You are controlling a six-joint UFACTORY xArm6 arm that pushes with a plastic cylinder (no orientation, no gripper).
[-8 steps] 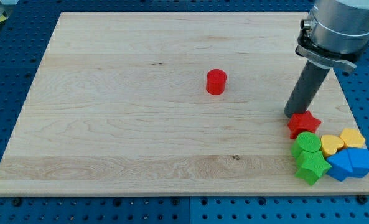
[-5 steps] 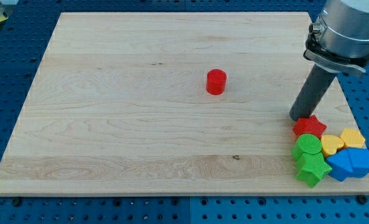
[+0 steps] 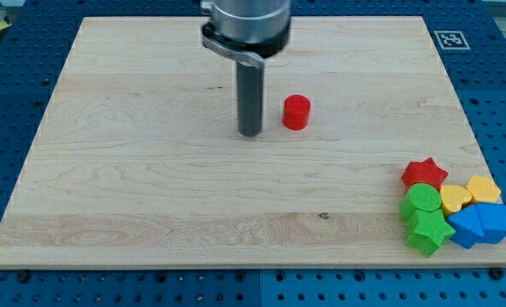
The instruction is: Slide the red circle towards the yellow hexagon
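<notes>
The red circle (image 3: pixel 296 112) is a small red cylinder standing near the middle of the wooden board (image 3: pixel 150 170). My tip (image 3: pixel 250 133) rests on the board just to the view's left of it, a small gap apart. The yellow hexagon (image 3: pixel 483 188) lies at the view's lower right, in a cluster of blocks near the board's right edge.
The cluster at the lower right also holds a red star (image 3: pixel 424 173), a green circle (image 3: pixel 422 199), a green star (image 3: pixel 429 230), a yellow heart (image 3: pixel 454 199) and blue blocks (image 3: pixel 479 224). A marker tag (image 3: pixel 451 39) sits off the board's top right corner.
My tip has moved from beside the red star at the right far across to the view's left, and now stands left of the red circle. The red star has shifted slightly to the view's right; the other blocks have hardly moved.
</notes>
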